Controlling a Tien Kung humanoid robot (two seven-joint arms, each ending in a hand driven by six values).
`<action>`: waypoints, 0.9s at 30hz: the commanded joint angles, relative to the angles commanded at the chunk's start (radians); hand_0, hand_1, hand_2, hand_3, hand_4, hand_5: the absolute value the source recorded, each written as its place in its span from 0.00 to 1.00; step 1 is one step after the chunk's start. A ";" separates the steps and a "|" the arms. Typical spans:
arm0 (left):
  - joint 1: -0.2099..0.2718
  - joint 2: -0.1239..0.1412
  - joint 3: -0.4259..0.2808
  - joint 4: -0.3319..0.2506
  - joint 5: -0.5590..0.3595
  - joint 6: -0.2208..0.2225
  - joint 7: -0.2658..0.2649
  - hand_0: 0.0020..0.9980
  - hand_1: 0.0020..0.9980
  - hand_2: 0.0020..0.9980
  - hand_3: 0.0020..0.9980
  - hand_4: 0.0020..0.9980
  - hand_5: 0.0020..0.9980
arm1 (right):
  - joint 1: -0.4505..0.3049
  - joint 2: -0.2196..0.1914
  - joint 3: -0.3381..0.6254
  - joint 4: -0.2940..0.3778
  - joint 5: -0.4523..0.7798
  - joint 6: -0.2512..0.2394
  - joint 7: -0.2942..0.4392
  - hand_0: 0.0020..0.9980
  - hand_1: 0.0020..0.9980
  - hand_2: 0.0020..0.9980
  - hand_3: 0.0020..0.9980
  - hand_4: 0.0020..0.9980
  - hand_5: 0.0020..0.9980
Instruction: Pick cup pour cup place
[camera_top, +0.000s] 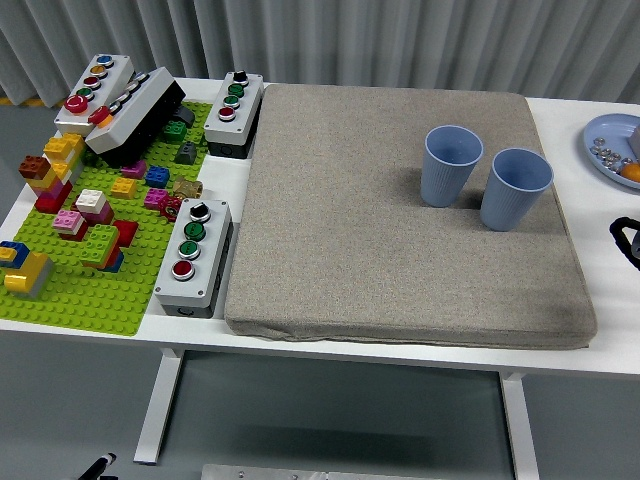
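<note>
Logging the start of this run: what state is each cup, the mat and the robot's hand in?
Left blue cup: upright on mat, untouched.
Right blue cup: upright on mat, untouched.
Grey mat: flat on table.
Right hand: at right edge, fingers unclear.

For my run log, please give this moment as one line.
phase: approach | right hand: at right edge, holds nothing | left cup, right cup: upright on grey mat, untouched
</note>
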 joint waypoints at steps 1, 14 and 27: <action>0.001 0.000 0.000 0.000 -0.002 0.000 -0.001 0.85 0.81 0.89 0.79 0.64 0.99 | -0.002 0.001 -0.003 0.002 -0.001 0.000 0.000 0.96 0.85 0.87 0.86 0.80 1.00; 0.006 0.000 -0.006 0.000 0.002 0.002 0.000 0.85 0.81 0.89 0.79 0.64 0.99 | 0.004 0.005 -0.017 0.005 -0.008 0.009 -0.017 0.96 0.85 0.87 0.86 0.79 1.00; 0.007 -0.001 -0.023 0.000 0.010 0.005 0.001 0.85 0.81 0.89 0.79 0.64 0.99 | 0.015 0.008 -0.028 0.004 -0.005 0.018 -0.028 0.97 0.85 0.88 0.86 0.78 1.00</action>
